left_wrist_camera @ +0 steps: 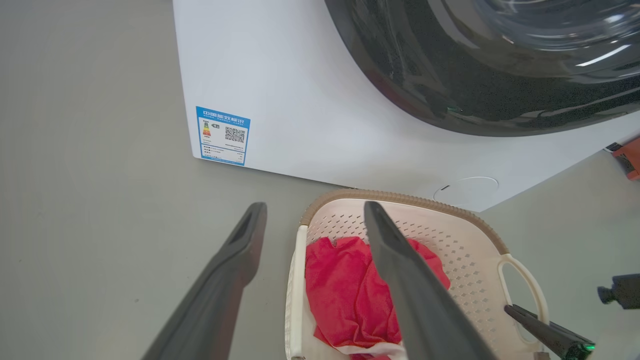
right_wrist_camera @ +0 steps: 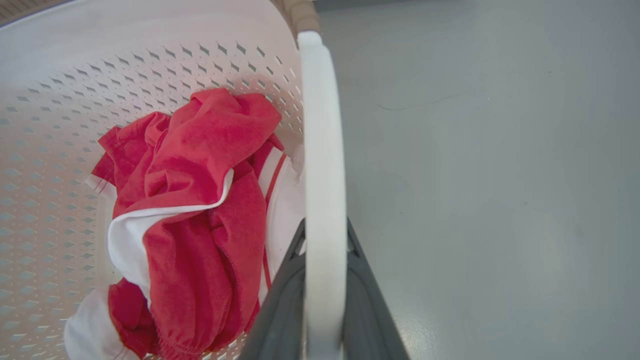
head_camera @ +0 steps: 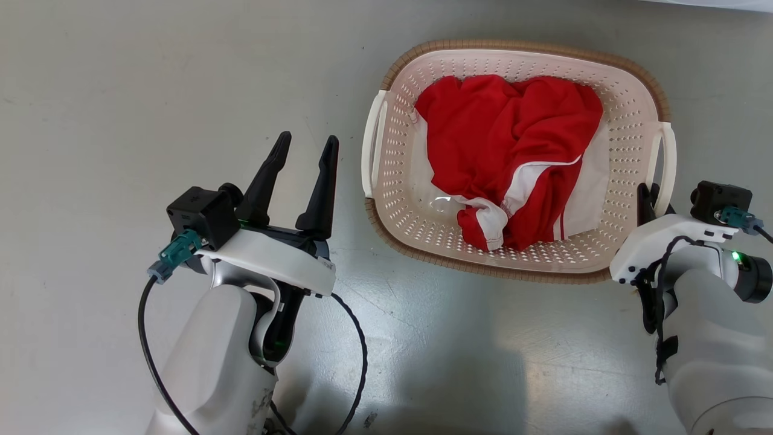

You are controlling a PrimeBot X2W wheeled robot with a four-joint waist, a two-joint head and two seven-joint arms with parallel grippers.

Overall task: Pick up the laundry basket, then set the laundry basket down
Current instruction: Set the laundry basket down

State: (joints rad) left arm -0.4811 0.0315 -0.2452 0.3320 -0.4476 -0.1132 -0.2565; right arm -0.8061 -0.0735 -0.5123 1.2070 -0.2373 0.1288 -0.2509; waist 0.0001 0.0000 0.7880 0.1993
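Nearest the robot, the left claw [head_camera: 308, 140] stands over the grey floor [head_camera: 121, 90] with its two dark fingers spread wide and nothing between them. It is just beside the laundry basket's left side, apart from the left loop handle [head_camera: 371, 142]. In the left wrist view, one finger lies over bare floor and the other crosses in front of the basket's interior.

On the other side, the right claw [right_wrist_camera: 325, 227] is closed on the right loop handle [right_wrist_camera: 324, 150]. The right wrist view shows a dark finger pressed against each side of the white bar. In the head view only the finger tops show beside that handle, above the pale wrist housing.

Between the two arms, the laundry basket [head_camera: 628, 121] rests on the floor. It is cream-white with perforated walls and a brown woven-look rim [head_camera: 513, 45]. A crumpled red garment with white trim [head_camera: 507, 151] lies inside, covering most of the bottom and leaning toward the right wall.

Beyond the basket, the left wrist view shows a white washing machine [left_wrist_camera: 300, 100] standing close behind the far rim. It has a dark glossy round door [left_wrist_camera: 500, 65] and a blue-edged energy label [left_wrist_camera: 222, 135] near its lower corner.
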